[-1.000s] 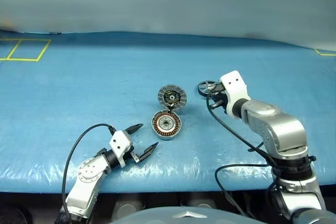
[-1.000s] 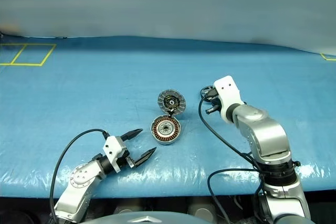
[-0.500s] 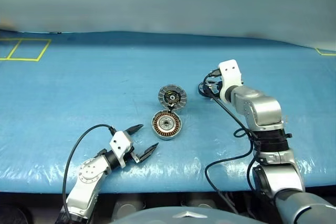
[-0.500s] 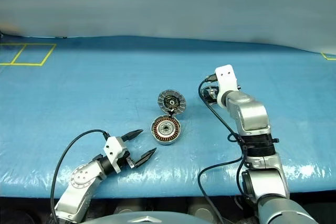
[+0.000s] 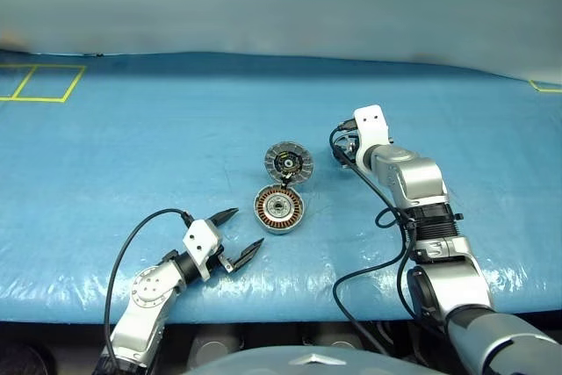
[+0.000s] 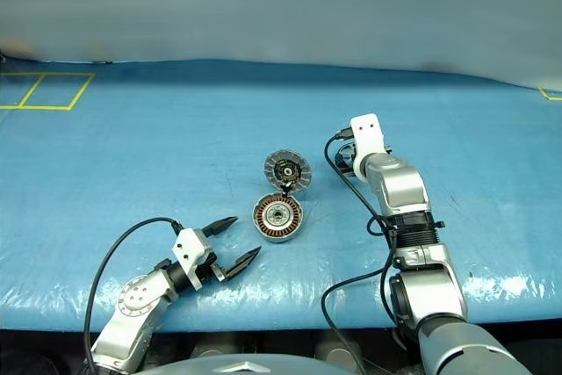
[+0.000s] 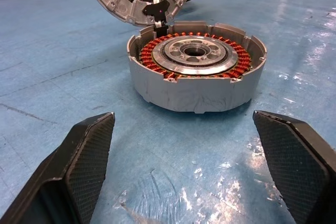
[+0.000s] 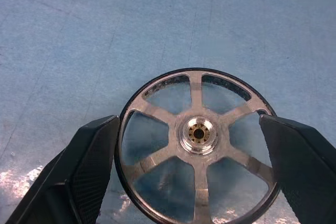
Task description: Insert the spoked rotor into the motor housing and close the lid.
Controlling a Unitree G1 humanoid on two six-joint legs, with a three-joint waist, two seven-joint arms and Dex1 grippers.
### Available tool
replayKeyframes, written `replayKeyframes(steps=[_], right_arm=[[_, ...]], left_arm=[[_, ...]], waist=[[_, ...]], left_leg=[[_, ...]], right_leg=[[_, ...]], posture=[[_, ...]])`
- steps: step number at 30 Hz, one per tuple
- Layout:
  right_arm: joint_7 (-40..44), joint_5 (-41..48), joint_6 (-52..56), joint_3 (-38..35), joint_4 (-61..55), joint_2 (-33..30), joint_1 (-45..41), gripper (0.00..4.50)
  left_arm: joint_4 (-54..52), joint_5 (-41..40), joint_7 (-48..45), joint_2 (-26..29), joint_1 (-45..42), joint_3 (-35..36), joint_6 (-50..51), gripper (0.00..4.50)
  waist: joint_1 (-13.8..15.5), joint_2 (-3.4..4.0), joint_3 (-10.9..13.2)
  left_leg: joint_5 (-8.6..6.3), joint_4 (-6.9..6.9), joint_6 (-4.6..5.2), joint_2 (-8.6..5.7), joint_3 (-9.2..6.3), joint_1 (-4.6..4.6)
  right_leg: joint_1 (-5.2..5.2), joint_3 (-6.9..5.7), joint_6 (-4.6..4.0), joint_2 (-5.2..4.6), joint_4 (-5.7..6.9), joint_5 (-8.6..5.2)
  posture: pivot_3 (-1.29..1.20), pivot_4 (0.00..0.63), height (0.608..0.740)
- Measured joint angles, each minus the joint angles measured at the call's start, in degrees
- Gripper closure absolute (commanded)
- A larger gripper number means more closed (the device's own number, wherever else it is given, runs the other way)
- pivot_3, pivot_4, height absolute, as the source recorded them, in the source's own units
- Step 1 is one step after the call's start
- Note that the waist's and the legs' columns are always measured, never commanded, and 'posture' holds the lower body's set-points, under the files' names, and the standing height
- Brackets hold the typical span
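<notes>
Blue plastic sheeting point(image 5: 158, 147) covers the whole work surface, glossy and faintly wrinkled, with yellow tape lines point(image 5: 39, 83) marking squares at its far left corner.

Near the middle lies the motor housing point(image 5: 278, 208), a shallow round silver metal cup with a ring of copper-brown windings around a silver hub, open to the top. Joined to its far edge, the lid point(image 5: 288, 162), a round grey-silver disc with a black centre, stands tilted open and faces the robot.

The left gripper point(image 5: 237, 234), two black fingers on a white mount, rests low over the sheet just short of the housing and a little to its left, pointing toward it. Its fingers are spread wide with nothing between them; the left wrist view shows the housing point(image 7: 197, 72) ahead of the fingertips and apart from them.

To the right of the lid lies the spoked rotor point(image 8: 198, 142), a small round wheel with a dark black rim and pale silver spokes from a central hub, flat on the sheet. The right gripper point(image 8: 191, 166) reaches down over it, fingers spread to either side of the rim. The left finger point(image 8: 92, 158) looks to be at the rim; actual contact cannot be told.
</notes>
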Motion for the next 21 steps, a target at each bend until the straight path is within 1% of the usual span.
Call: replayKeyframes(steps=[2,4,7,8,16,19,21], right_arm=[[-0.04,0.08,0.22,-0.52,-0.29,0.30,0.30,0.01],[-0.21,0.13,0.75,-0.78,-0.67,0.67,1.11,0.38],[-0.73,0.32,1.88,-1.87,-3.06,1.26,2.73,1.11],[-0.86,0.51,2.25,-2.59,-4.06,1.44,3.06,1.25],[-1.16,1.77,3.98,-5.29,-7.18,2.62,4.52,1.27],[-0.85,2.19,4.43,-5.55,-7.44,2.57,4.52,1.27],[0.60,2.32,5.62,-4.44,-8.86,1.72,5.03,1.27]], left_arm=[[0.00,0.01,0.02,0.00,0.12,0.00,0.00,0.00],[0.00,0.01,0.03,0.00,0.14,0.00,0.00,0.00],[0.00,0.02,0.03,0.00,0.16,-0.01,0.00,0.00],[0.00,0.02,0.02,-0.01,0.13,-0.02,0.00,0.00],[0.00,0.02,-0.07,0.00,0.13,-0.13,0.00,0.00],[0.00,0.02,-0.09,0.00,0.00,-0.15,0.00,0.00],[0.00,0.02,-0.07,0.00,0.01,-0.15,0.00,0.00]], waist=[[0.01,0.00,0.00],[0.04,0.00,-0.01],[0.00,0.01,-0.02],[-0.01,0.00,-0.02],[-0.09,0.02,-0.03],[-0.10,0.02,-0.03],[-0.12,0.02,-0.03]], left_leg=[[0.00,0.00,0.00,0.00,-0.01,0.01],[0.00,0.01,0.00,0.00,-0.01,0.01],[0.00,0.01,0.00,0.01,0.01,0.03],[0.00,0.03,0.00,0.02,0.00,0.05],[0.00,0.02,0.00,0.02,0.00,0.06],[0.00,0.02,0.00,0.02,0.01,0.06],[0.00,0.01,0.00,0.02,0.00,0.05]], right_leg=[[0.01,0.00,0.00,0.00,0.00,0.00],[0.02,-0.01,0.00,0.00,0.01,0.00],[0.04,0.02,0.01,0.00,0.00,0.00],[0.06,0.01,0.01,0.00,0.01,0.01],[0.05,0.01,0.00,0.01,0.02,0.00],[0.05,0.01,0.00,0.01,0.02,0.00],[0.04,0.01,0.00,0.01,0.02,0.00]], posture=[[0.00,0.150,0.740],[0.00,0.150,0.740],[0.00,0.150,0.740],[0.00,0.150,0.740],[0.00,0.150,0.740],[0.00,0.150,0.740],[0.00,0.150,0.740]])
